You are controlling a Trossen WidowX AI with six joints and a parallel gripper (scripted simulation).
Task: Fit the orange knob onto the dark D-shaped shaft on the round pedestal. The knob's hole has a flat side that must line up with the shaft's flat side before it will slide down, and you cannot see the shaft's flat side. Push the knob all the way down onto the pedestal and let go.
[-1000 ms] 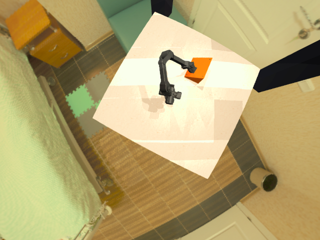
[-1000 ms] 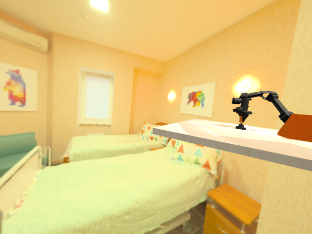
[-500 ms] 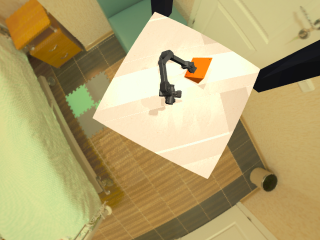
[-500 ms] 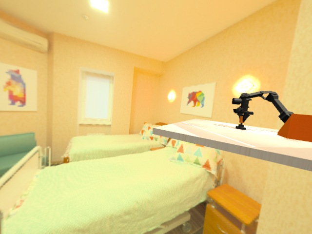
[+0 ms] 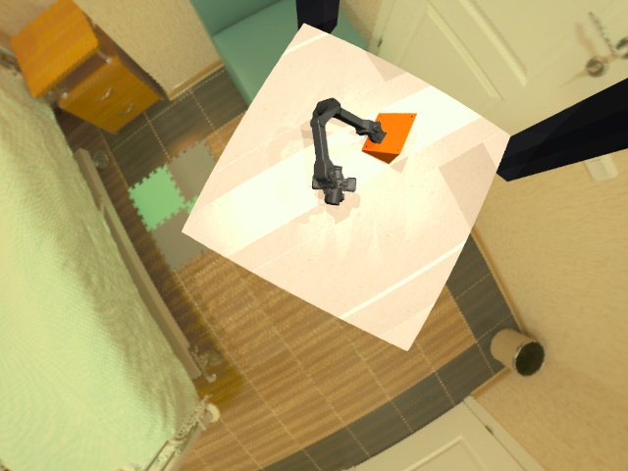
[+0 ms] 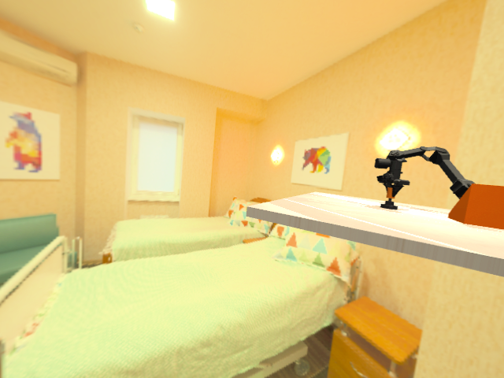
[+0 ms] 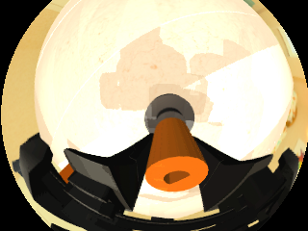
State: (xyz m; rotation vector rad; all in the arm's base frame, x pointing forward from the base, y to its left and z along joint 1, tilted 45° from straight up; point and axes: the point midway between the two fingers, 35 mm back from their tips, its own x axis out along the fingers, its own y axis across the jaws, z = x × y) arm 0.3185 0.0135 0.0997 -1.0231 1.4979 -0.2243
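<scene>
Holding the orange, round-sided, elongated knob between both fingers of the black parallel-jaw pincer, the gap fitting snugly about its sides. Standing upright within that grip, long axis running vertically, in line with the downward-pointing pincer. Facing back up towards the pincer's wrist: one flat, round end with a dark hole; pointing down at the table: the opposite end. Waiting directly below the pincer: the dark round pedestal, resting on the table, with part of its dark upright shaft showing beneath the knob. Leaving visible space between knob and pedestal base.
</scene>
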